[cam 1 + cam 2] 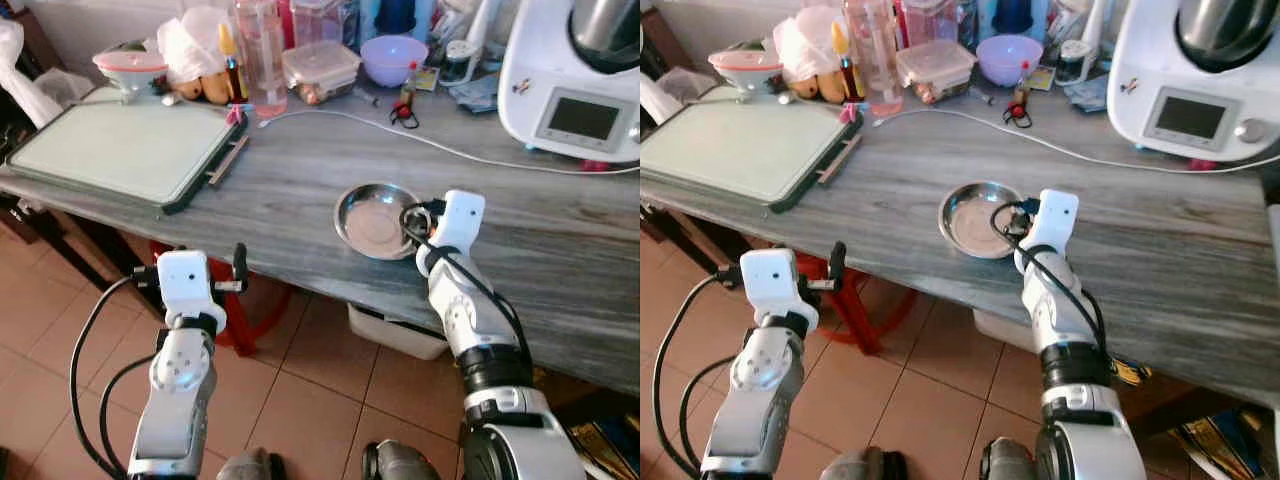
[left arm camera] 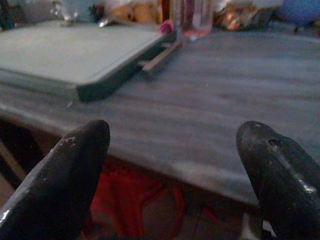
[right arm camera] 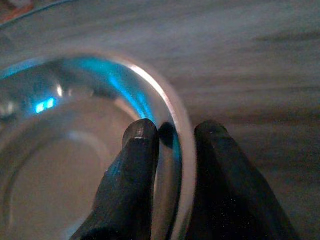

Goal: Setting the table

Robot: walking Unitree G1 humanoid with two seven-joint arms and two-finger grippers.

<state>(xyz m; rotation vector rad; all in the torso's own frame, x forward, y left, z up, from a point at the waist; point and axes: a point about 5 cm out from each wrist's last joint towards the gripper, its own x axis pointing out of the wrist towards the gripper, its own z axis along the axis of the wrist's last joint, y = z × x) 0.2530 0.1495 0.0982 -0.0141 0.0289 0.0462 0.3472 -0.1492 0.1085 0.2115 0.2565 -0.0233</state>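
Note:
A shallow steel plate (image 1: 372,220) lies on the grey wooden table (image 1: 300,190) near its front edge. My right gripper (image 3: 175,132) is at the plate's right rim (image 3: 172,112), one finger inside and one outside, shut on it. My left gripper (image 2: 175,142) hangs open in front of the table edge, below the green tray (image 1: 125,145), with nothing between its fingers (image 2: 75,165).
A white kitchen machine (image 1: 575,75) stands at the back right, its cable (image 1: 400,130) running across the table. Bottles, a food box (image 1: 320,65), a purple bowl (image 1: 392,55) and bags crowd the back. A red stool (image 1: 250,310) stands under the table on a tiled floor.

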